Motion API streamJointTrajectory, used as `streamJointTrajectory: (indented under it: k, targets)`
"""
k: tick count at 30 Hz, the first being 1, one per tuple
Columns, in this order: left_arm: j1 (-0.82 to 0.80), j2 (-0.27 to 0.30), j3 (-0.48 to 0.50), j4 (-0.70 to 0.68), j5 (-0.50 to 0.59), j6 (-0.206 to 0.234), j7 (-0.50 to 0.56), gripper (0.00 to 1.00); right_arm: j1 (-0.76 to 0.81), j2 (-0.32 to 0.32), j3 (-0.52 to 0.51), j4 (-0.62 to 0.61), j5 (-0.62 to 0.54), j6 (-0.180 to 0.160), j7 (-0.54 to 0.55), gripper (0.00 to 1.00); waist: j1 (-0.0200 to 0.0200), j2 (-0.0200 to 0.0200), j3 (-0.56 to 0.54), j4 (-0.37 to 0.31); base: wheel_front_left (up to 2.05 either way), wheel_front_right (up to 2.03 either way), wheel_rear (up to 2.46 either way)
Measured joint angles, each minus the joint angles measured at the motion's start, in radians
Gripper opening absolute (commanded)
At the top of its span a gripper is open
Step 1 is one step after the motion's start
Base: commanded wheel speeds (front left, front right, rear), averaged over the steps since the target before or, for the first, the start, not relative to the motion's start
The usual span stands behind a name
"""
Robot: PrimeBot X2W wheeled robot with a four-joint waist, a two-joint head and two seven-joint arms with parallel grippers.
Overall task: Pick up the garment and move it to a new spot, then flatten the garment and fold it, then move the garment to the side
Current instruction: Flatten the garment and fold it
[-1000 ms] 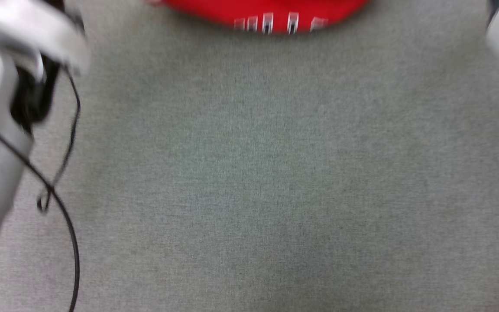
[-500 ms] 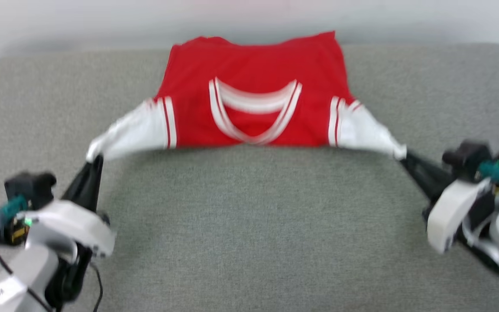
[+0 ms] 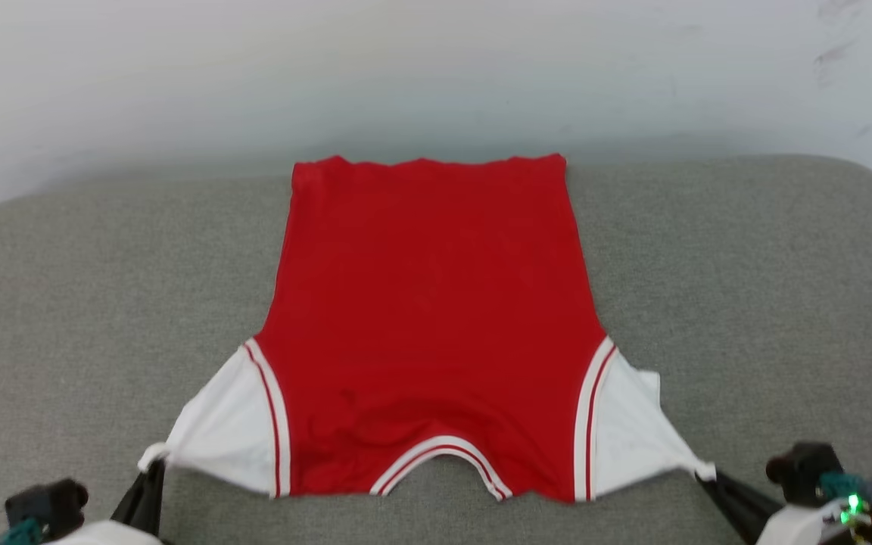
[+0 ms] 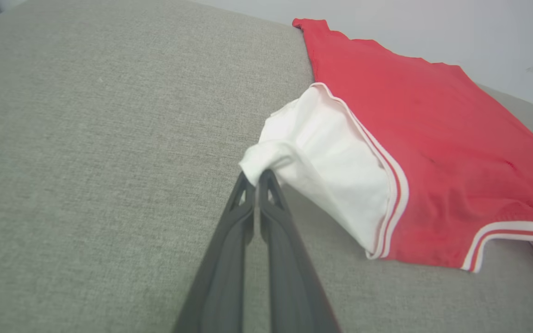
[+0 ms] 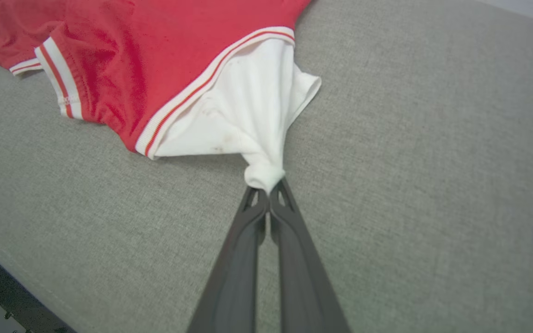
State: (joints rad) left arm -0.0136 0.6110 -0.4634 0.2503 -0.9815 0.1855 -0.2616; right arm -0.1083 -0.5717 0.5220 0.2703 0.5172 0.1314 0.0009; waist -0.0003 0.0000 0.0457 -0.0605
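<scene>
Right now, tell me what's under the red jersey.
The red jersey lies spread on the grey upholstered surface, which shows all round it. Whatever lies between cloth and surface is covered.

No legible lettering, label, number or sign on the garment [image 3: 436, 318] or grey surface [image 3: 746, 303]

Head camera looks forward and down from above, grey fabric-covered table [image 3: 746, 250] across the frame, pale wall [image 3: 436, 76] on top. Wrist cameras sit low and close behind the dark two-fingered left claw [image 4: 257, 175] and right claw [image 5: 269, 187]; all three share the red white-sleeved jersey shirt [image 3: 436, 303].
</scene>
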Motion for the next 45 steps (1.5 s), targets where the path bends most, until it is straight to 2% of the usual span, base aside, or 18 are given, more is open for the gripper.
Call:
streamJointTrajectory:
  k: [6, 9, 16, 19, 20, 21, 22, 26, 31, 33, 35, 40, 45]
  targets:
    - [0.16, -0.028, 0.083, -0.022, -0.002, 0.013, -0.001, 0.0, 0.153, 0.005, -0.09, -0.016, -0.01, 0.0, 0.018, 0.0, 0.0, 0.0, -0.045, -0.001, 0.0, 0.0, 0.0]
    - [0.217, -0.042, 0.089, -0.036, 0.005, 0.012, -0.001, 0.0, 0.216, 0.004, -0.118, -0.031, -0.019, 0.0, 0.035, 0.0, 0.0, 0.0, -0.051, 0.002, 0.0, 0.0, 0.0]
    - [0.278, -0.069, 0.111, -0.054, 0.035, 0.022, -0.001, 0.0, 0.343, 0.007, -0.182, -0.052, -0.023, 0.0, 0.082, 0.0, 0.0002, 0.0, -0.062, 0.019, 0.0, 0.0, 0.0]
    - [0.278, -0.083, 0.108, -0.055, 0.044, 0.02, -0.001, 0.0, 0.359, 0.033, -0.22, -0.062, -0.023, 0.0, 0.087, 0.0, 0.0002, 0.0, -0.063, 0.022, 0.0, 0.0, 0.0]
    - [0.276, -0.086, 0.108, -0.056, 0.047, 0.018, -0.001, 0.0, 0.359, 0.045, -0.235, -0.068, -0.018, 0.0, 0.087, 0.05, 0.0002, 0.0, -0.063, 0.022, 0.0, 0.0, 0.0]
    - [0.274, -0.088, 0.108, -0.056, 0.052, 0.017, -0.001, 0.0, 0.358, 0.057, -0.249, -0.074, -0.017, 0.0, 0.086, 0.48, 0.0002, 0.0, -0.063, 0.022, 0.0, 0.0, 0.0]
    - [0.272, -0.09, 0.107, -0.057, 0.058, 0.017, -0.001, 0.0, 0.355, 0.065, -0.262, -0.08, -0.018, 0.0, 0.085, 1.0, 0.0002, 0.0, -0.063, 0.022, 0.0, 0.0, 0.0]
    - [0.251, -0.105, 0.105, -0.066, 0.081, 0.011, -0.001, 0.0, 0.333, 0.074, -0.312, -0.108, -0.035, 0.0, 0.088, 1.0, 0.0002, 0.0, -0.062, 0.025, 0.0, 0.0, 0.0]
    - [0.231, -0.118, 0.108, -0.099, 0.121, 0.011, -0.001, 0.0, 0.27, 0.056, -0.434, -0.175, -0.051, 0.0, 0.089, 1.0, 0.0003, 0.0, -0.055, 0.039, 0.0, 0.0, 0.0]
    - [0.215, -0.121, 0.109, -0.127, 0.148, 0.013, -0.001, 0.0, 0.174, 0.036, -0.516, -0.254, -0.049, 0.0, 0.118, 1.0, 0.0003, 0.0, -0.042, 0.057, 0.0, 0.0, 0.0]
    - [0.196, -0.121, 0.107, -0.141, 0.163, 0.016, -0.001, 0.0, 0.118, 0.026, -0.543, -0.293, -0.048, 0.0, 0.144, 1.0, 0.0003, 0.0, -0.028, 0.068, 0.0, 0.0, 0.0]
    - [0.12, -0.135, 0.085, -0.169, 0.197, 0.011, -0.001, 0.0, -0.082, 0.005, -0.551, -0.351, -0.025, 0.0, 0.238, 1.0, 0.0004, 0.0, 0.033, 0.104, 0.0, 0.0, 0.0]
    - [0.041, -0.171, 0.069, -0.177, 0.226, -0.004, -0.001, 0.0, -0.319, -0.019, -0.505, -0.323, -0.024, 0.0, 0.377, 1.0, 0.0004, 0.0, 0.118, 0.147, 0.0, 0.0, 0.0]
